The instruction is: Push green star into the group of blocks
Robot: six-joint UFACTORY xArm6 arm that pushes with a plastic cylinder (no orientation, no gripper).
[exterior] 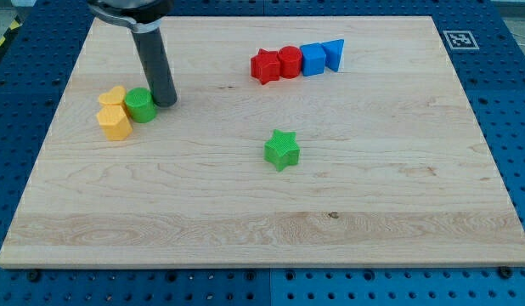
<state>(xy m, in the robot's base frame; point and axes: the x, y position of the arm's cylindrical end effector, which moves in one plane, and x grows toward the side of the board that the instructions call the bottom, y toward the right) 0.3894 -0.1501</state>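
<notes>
Green star [282,150] lies well apart, toward the view's lower right of my tip [166,103].

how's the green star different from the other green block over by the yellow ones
The green star block has pointed arms; the green round block looks cylindrical. The star stands alone mid-board, while the round one touches the yellow blocks at the view's left. My tip sits right beside the round block, far from the star. Both share the same green and similar size.

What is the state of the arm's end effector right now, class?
End effector: a plain rod, no jaws, holding nothing. My tip rests beside the green round block, on the view's right of it, far from the green star.
</notes>
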